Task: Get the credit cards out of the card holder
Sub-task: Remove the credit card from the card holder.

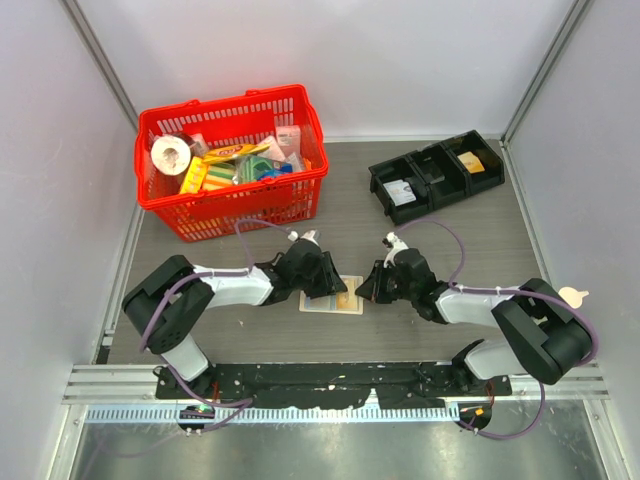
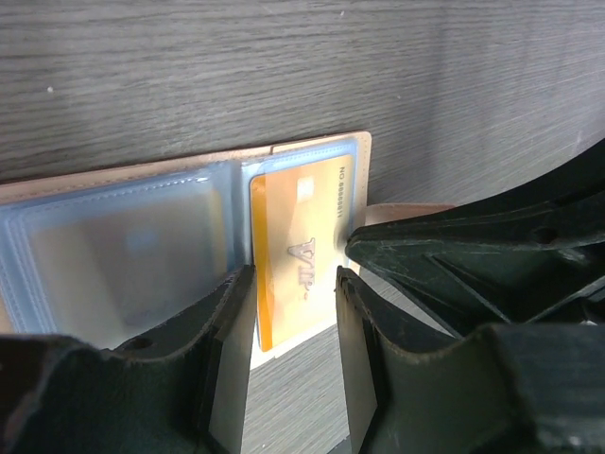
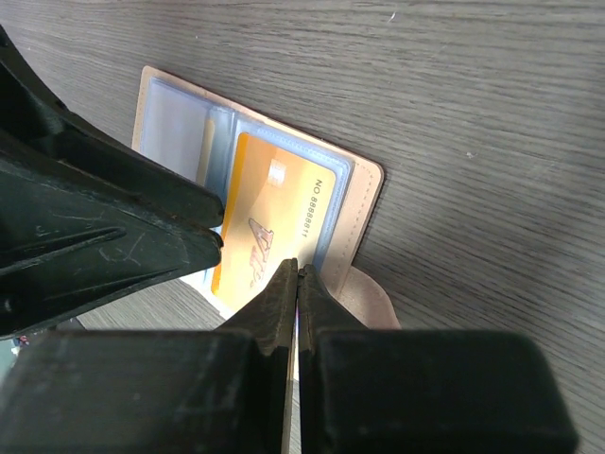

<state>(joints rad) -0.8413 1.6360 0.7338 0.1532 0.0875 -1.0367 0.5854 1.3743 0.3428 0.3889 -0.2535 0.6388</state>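
Extraction step, and you were right on it: the card holder [image 1: 332, 297] lay open flat on the table [image 1: 470, 255], mid-table toward the near edge, with your arms working it from 9 and 3 o'clock. In the left wrist view the yellow-orange credit card [image 2: 301, 222] sat in its blue-grey sleeve [image 2: 123, 255], only its edge by the fold bare, toward 9 o'clock. Your left gripper [image 2: 293, 276] sat over that sleeve, jaws roughly half open, one finger either side of the card. Whether they had actually bitten, I couldn't tell. Your right gripper [image 3: 298, 276] was fully closed with nothing visibly between the fingers. Its tips were down at the holder's right edge, just beside the card and the closure tab [image 3: 371, 301], and by the look of it pinning the holder. The next move called for a firm pinch across the card, then a straight pull toward 9 o'clock out of the sleeve while the right kept the holder down. The risk, I'd say, was the whole holder dragging along. A second card seemed to sit in the neighbouring sleeve [image 3: 180, 132], which would be next. The red basket [image 1: 250, 205] at 11 o'clock and the black tray [image 1: 440, 200] at 1 o'clock stood well apart.
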